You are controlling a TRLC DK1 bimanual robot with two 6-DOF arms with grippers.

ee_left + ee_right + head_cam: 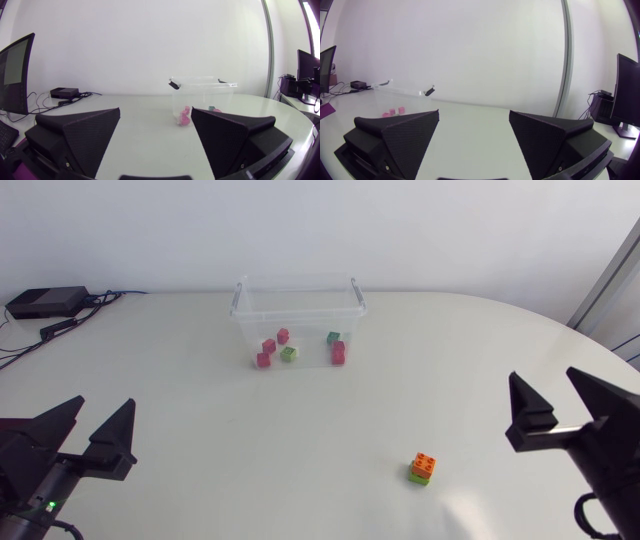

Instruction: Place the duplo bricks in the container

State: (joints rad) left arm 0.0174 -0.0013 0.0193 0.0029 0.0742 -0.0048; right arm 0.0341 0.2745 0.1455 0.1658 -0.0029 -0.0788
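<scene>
Head view showed our left gripper point(104, 418) at eight o'clock on the table point(250, 450) and our right gripper point(545, 392) at three o'clock, each with its fingers spread wide and nothing between them. The clear container point(300, 316) stood at twelve o'clock, holding pink bricks point(264, 359) and green bricks point(289, 353). An orange-on-green brick stack point(422, 468) sat on the table at five o'clock, well apart from the container and nearer our right gripper.

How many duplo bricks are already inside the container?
7 in the container: three pink bricks at its left, a light green brick beside them, a dark green brick and two more pink bricks at its right. Others may be hidden.
</scene>
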